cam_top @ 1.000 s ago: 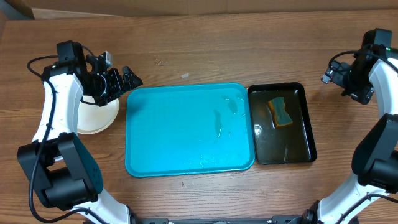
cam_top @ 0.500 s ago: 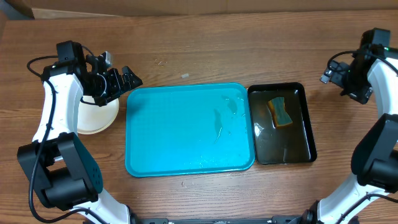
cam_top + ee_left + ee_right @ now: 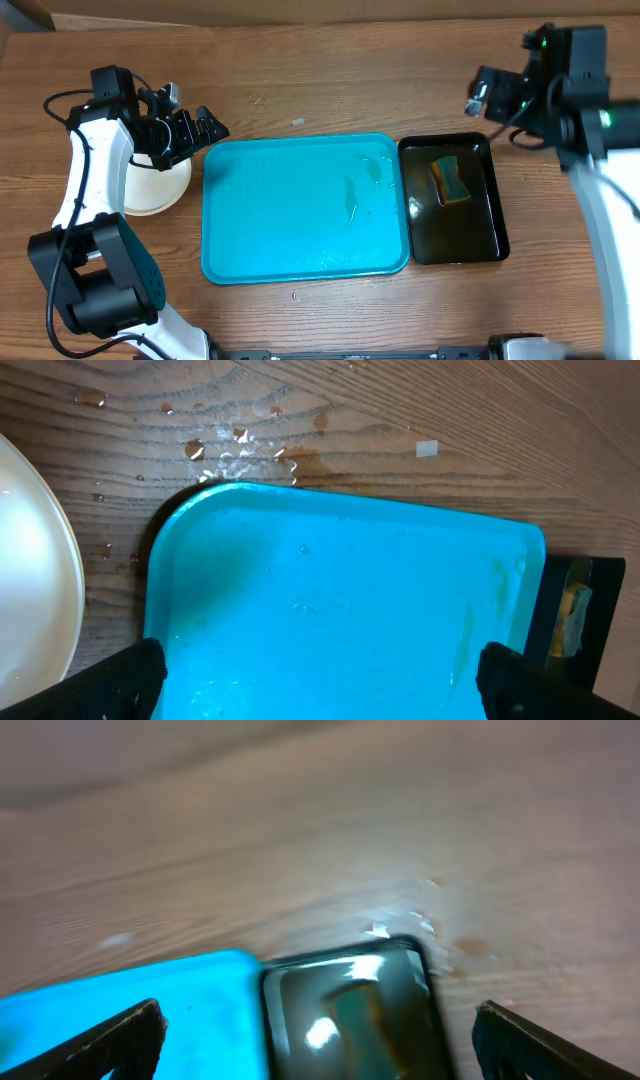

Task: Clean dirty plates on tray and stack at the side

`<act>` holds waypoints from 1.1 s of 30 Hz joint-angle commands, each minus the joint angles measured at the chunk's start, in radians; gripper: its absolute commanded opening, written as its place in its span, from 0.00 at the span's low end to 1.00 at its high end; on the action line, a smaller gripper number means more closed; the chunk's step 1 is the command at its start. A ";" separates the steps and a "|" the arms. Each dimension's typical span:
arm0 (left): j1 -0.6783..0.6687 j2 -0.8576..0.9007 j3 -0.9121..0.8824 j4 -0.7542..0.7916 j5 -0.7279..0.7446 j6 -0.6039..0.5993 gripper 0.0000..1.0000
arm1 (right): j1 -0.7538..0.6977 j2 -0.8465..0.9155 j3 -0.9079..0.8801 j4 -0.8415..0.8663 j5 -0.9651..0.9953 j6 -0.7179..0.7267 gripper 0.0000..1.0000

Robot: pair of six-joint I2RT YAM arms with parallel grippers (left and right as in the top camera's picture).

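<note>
Since a moment ago my right arm has swung in from the right edge of the desk (image 3: 350, 80) to hang over its far side, above the black tray's back corner; my left arm has kept its place.

At the far left the plates (image 3: 150, 190) sit stacked on the wood, cream-white on top; I cannot count those beneath. My left tool (image 3: 205, 138) hovers over the stack's right rim, jaws spread wide, released and touching nothing. Water drops (image 3: 235, 450) bead on the wood by the back left corner of the turquoise tray (image 3: 280, 220), which lies just right of the stack, apart from it. It is wet, with streaks toward its right side. Bare wood runs behind and in front of it.

Against its right rim sits the black tray (image 3: 495, 200), holding dark water and a yellow-and-teal sponge (image 3: 450, 180). My right tool (image 3: 322, 1045) hangs above, jaws fully apart, grasping nothing.
</note>
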 commanded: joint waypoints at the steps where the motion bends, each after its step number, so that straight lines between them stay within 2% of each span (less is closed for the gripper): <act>1: -0.003 -0.004 -0.006 0.002 0.018 0.027 1.00 | 0.074 -0.114 0.016 -0.001 0.002 0.003 1.00; 5: -0.003 -0.004 -0.006 0.002 0.018 0.027 1.00 | 0.136 -0.256 0.016 -0.001 0.002 0.003 1.00; 11: -0.003 -0.004 -0.006 0.002 0.018 0.027 1.00 | 0.143 -0.479 -0.010 -0.005 0.002 0.003 1.00; 18: -0.003 -0.004 -0.006 0.002 0.018 0.027 1.00 | 0.102 -0.798 -0.158 0.063 0.038 -0.009 1.00; 24: -0.003 -0.004 -0.006 0.002 0.018 0.027 1.00 | 0.007 -1.038 -0.445 0.265 -0.001 -0.012 1.00; 29: -0.003 -0.004 -0.006 0.002 0.018 0.027 1.00 | -0.027 -1.204 -0.736 0.537 -0.036 -0.014 1.00; 33: -0.003 -0.004 -0.006 0.002 0.018 0.027 1.00 | -0.033 -1.304 -0.966 0.829 -0.093 -0.024 1.00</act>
